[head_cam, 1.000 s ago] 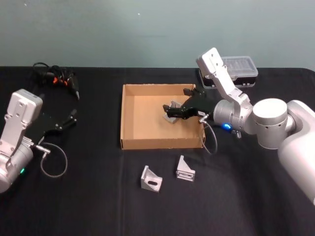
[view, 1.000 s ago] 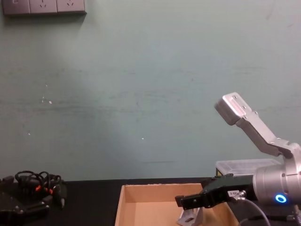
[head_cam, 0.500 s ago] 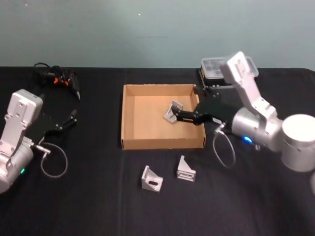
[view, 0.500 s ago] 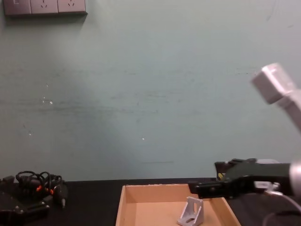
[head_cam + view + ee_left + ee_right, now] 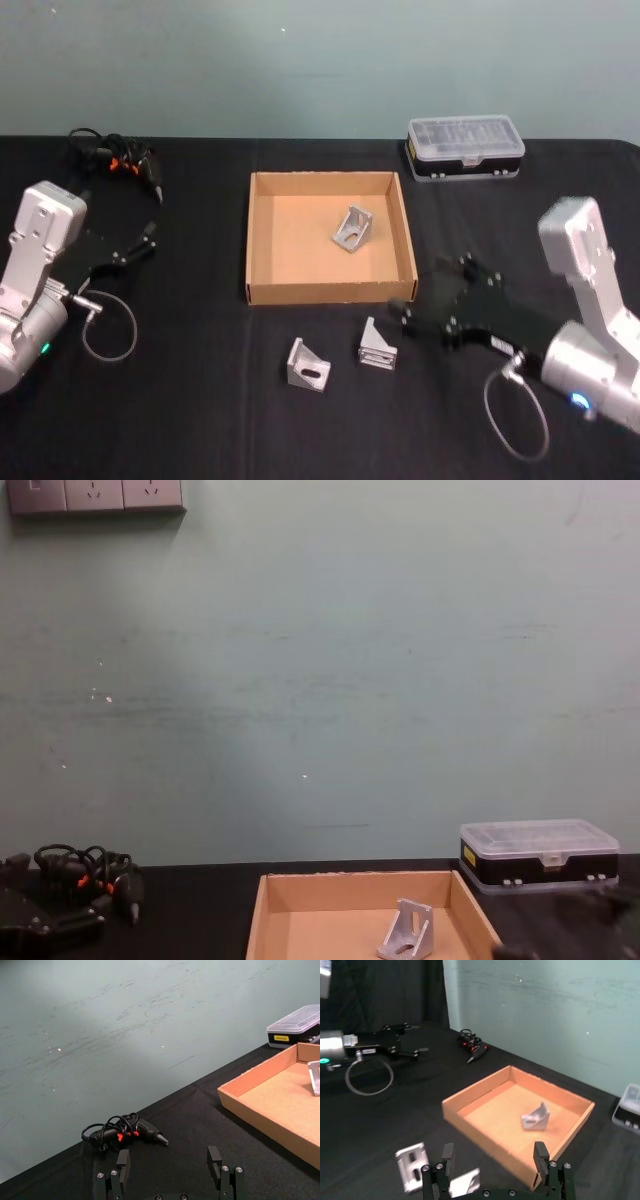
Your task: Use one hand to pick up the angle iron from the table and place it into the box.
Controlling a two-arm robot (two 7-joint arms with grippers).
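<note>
Angle iron (image 5: 352, 228) lies inside box (image 5: 330, 292), clear of walls; right gripper (image 5: 403, 314) outside.

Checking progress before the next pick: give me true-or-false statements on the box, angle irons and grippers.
One angle iron lies inside the box. True.
The right gripper holds an angle iron. False: jaws open and empty, by the box's front right corner.
Two angle irons lie on the table before the box. True.
The black case sits inside the box. False: it stands on the table behind it.
The left gripper is parked at the left, jaws open. True.
</note>
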